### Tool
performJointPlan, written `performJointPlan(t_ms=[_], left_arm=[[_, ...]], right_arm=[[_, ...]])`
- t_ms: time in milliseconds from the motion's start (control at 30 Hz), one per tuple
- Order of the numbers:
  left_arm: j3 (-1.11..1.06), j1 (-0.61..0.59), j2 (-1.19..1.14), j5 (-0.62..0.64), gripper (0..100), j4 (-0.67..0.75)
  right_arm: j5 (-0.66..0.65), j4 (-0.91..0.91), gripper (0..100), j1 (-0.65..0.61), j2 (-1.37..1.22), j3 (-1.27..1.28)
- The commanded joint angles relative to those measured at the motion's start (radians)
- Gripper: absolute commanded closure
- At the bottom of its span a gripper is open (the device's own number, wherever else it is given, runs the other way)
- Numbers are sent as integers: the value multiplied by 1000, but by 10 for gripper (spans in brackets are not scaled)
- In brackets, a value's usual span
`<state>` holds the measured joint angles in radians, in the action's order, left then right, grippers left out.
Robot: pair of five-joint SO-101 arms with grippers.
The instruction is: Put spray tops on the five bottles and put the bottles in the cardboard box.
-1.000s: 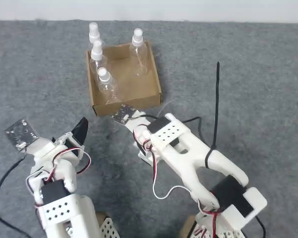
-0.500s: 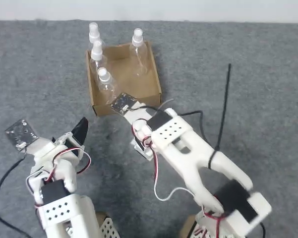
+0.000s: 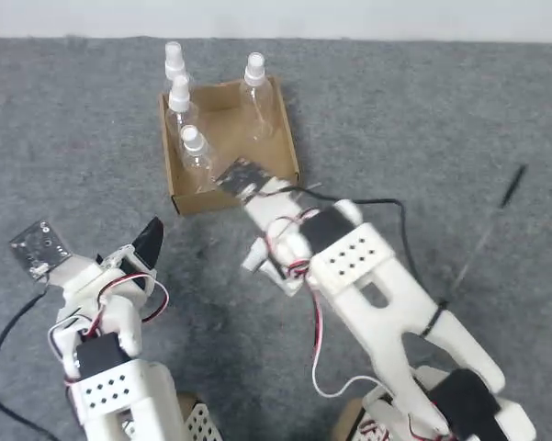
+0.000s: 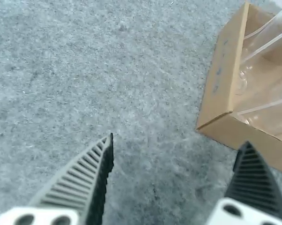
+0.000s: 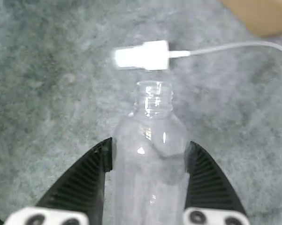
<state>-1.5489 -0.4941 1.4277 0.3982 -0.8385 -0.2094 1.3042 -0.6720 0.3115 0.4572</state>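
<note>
Cardboard box: open-topped, sitting on the grey table.
Capped bottles: three stand inside the box. The right bottle is at the box's far right, and the middle bottle and near bottle are along its left wall.
Corner bottle: capped, at the box's far left corner; I cannot tell whether it is inside or just behind.
Uncapped bottle: clear, neck open, just in front of the box's near wall.
Spray top: lies on the table between the uncapped bottle's neck and the box, apart from the neck, its thin tube trailing off sideways.
Right end effector: clamped on the uncapped bottle's body — one finger on each side.
Left end effector: jaws wide with nothing between them, over the table off the box's near left corner.
</note>
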Motion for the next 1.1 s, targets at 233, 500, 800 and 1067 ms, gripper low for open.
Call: performJointPlan(t_ms=[233, 500, 800, 1067], left_arm=[[12, 2, 12, 3, 622, 25], [12, 3, 12, 3, 622, 23], [12, 66, 12, 32, 622, 14], [16, 209, 12, 86, 622, -41]], right_arm=[[8, -12, 880, 134, 124, 54], [11, -163, 880, 173, 214, 236], [26, -292, 880, 177, 226, 334], [104, -389, 880, 226, 226, 379]])
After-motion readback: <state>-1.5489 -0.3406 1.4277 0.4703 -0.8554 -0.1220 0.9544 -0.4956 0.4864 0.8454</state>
